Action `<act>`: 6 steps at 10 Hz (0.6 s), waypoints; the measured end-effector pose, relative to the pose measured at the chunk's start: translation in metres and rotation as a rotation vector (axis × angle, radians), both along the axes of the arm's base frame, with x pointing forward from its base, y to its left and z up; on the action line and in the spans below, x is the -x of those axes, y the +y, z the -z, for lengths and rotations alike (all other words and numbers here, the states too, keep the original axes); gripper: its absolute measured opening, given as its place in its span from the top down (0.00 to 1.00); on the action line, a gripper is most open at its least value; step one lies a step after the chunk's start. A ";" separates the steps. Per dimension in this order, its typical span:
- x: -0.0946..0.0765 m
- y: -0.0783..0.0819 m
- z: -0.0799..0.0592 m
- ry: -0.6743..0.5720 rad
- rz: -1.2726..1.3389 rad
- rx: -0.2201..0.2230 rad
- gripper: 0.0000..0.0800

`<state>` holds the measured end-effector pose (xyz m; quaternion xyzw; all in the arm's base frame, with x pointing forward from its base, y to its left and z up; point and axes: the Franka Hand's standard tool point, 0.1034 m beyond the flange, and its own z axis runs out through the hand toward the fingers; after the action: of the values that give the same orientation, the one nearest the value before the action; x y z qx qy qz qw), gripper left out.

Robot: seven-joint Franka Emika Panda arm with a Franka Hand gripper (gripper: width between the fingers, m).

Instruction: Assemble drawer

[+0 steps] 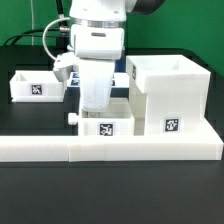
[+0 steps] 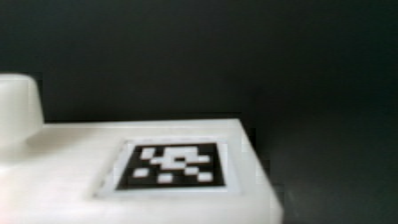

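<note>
The left tray [image 1: 25,90] sits apart. My jaws hang over the knobbed tray [image 1: 122,125], just behind the border wall [image 1: 110,150]; I cannot tell their width. I should grip its wall squarely and keep it level toward the housing [image 1: 170,100].

A black tabletop [image 1: 100,195] lies before a green backdrop [image 1: 190,25], evenly lit.

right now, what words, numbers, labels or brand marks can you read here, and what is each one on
No words, numbers or brand marks can be read in either view.
Housing tag on the drawer housing: black-and-white square pattern, no text.
Front tray tag on the knobbed front tray: pattern only.
Left tray tag on the left tray: pattern only.
Wrist-view tag on a white part: blurred pattern, no text.
</note>
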<state>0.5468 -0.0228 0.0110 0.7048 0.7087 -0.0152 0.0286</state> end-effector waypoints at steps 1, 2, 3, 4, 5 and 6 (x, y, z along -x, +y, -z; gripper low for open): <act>-0.002 0.004 0.000 0.008 -0.006 -0.001 0.95; -0.003 0.005 0.001 0.009 -0.008 -0.001 0.95; -0.003 0.005 0.001 0.009 -0.007 -0.001 0.95; -0.003 0.004 0.001 0.009 -0.005 -0.001 0.95; -0.003 0.004 0.001 0.009 -0.004 -0.001 0.95; -0.003 0.004 0.001 0.009 -0.004 -0.001 0.95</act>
<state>0.5501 -0.0189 0.0104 0.7033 0.7102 -0.0180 0.0250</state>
